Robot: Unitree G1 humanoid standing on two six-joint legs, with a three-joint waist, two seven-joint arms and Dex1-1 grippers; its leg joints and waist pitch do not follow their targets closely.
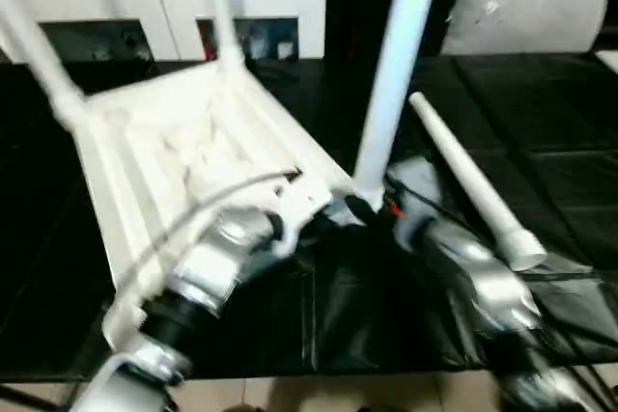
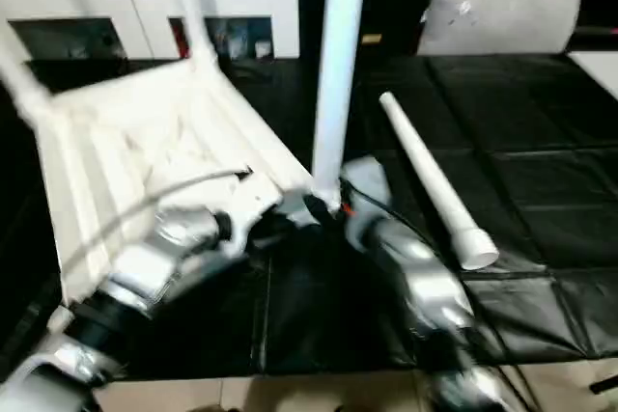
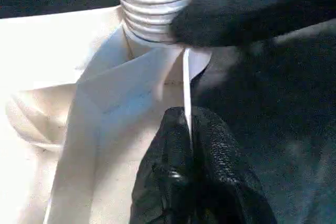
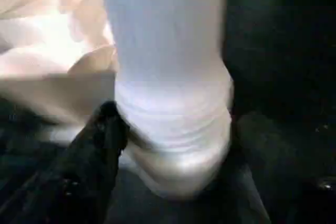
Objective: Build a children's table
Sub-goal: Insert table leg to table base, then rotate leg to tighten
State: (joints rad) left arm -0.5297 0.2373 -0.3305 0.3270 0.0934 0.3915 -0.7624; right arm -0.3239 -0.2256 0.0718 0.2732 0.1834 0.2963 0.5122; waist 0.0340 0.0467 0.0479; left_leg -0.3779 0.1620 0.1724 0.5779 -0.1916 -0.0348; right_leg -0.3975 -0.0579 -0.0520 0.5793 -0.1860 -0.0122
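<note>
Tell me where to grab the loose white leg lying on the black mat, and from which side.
Take the loose leg around its middle, coming straight down from above, fingers across its width. It lies flat and slanting on the black mat, apart from the tabletop, so both long sides look free. The shaft tapers evenly, while the wide ribbed end nearest the robot must probably stay bare for its socket.

The table top [image 1: 193,151] and upright leg [image 1: 391,94] are viewed from above by both head cameras, looking forward and down; the leg's ribbed base [image 3: 152,9] is seen very closely by both wrist cameras
</note>
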